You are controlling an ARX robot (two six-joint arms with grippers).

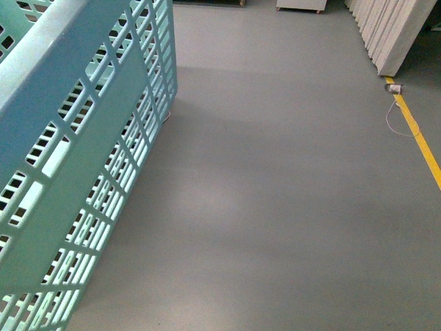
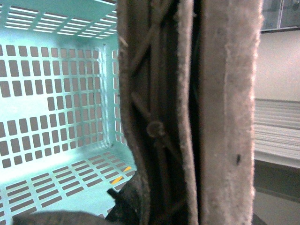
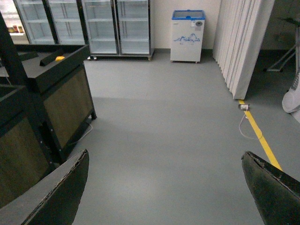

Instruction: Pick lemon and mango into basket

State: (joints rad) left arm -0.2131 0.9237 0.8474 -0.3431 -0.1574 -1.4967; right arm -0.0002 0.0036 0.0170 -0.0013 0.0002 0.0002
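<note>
Light teal basket [image 1: 76, 172] fills the left of the front view, tilted, slotted side on.
Only the left wrist view shows its slotted base and inner walls, half hidden by the left gripper [image 2: 196, 117], whose fuzzy pads [image 2: 229, 117] stand close together; what they grip, I cannot tell. The right wrist view shows the right gripper [image 3: 166, 187] spread wide and empty over the grey floor [image 3: 164, 126], with a dark stand [image 3: 61, 93] at left.

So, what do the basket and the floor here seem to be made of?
The basket looks like moulded plastic: an even light teal colour, a smooth, slightly shiny surface, and regular slots between thin ribs. The floor is grey and seamless with a soft sheen from the lights. It could be coated concrete or sheet vinyl, and the pictures do not settle which.
</note>
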